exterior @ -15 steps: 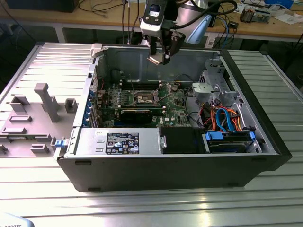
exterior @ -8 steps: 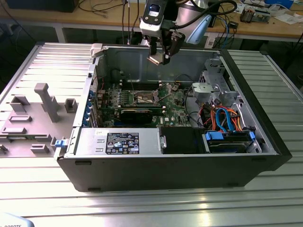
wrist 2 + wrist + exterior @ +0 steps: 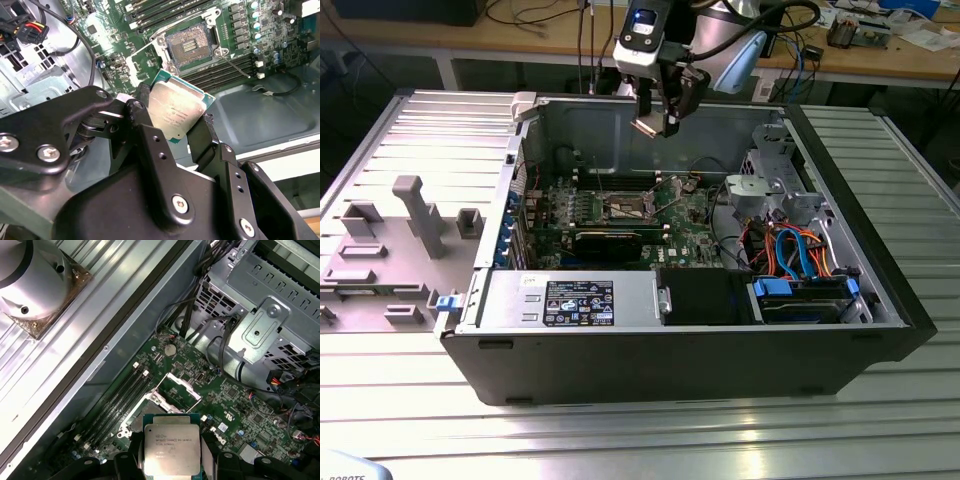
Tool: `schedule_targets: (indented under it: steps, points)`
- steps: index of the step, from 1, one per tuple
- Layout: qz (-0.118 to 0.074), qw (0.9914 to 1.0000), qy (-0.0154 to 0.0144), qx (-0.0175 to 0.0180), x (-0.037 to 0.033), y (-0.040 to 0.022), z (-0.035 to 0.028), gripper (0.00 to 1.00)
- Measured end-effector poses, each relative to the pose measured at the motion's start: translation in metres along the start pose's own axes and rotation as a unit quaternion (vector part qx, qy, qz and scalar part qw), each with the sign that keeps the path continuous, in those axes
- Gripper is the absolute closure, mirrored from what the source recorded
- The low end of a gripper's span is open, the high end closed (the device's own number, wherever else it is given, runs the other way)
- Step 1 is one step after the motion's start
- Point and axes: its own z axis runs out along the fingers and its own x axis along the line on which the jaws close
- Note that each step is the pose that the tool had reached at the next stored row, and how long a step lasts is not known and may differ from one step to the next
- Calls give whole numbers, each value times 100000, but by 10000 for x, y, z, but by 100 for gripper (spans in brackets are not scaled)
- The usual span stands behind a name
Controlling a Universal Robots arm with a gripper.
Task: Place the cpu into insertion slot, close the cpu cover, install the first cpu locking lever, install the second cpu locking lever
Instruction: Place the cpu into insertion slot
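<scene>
My gripper hangs above the open computer case, shut on the cpu. In both wrist views the cpu is a silver-topped square chip with green edges, pinched at two opposite sides by the black fingers. Below it on the green board lies the insertion slot, its dark centre uncovered. The cpu cover stands swung up beside the slot. A thin metal locking lever sticks out from the slot's side.
A silver drive cage and orange and blue cables fill the case at the exterior view's right. A long black card and a power supply lie nearer the front. Grey fixture blocks stand on the ribbed table.
</scene>
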Motion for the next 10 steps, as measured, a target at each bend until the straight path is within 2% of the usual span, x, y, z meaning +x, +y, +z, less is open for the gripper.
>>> schedule_targets:
  steps: [10]
  points:
    - [3336, 99944, -296, -68, 13, -18, 6, 45]
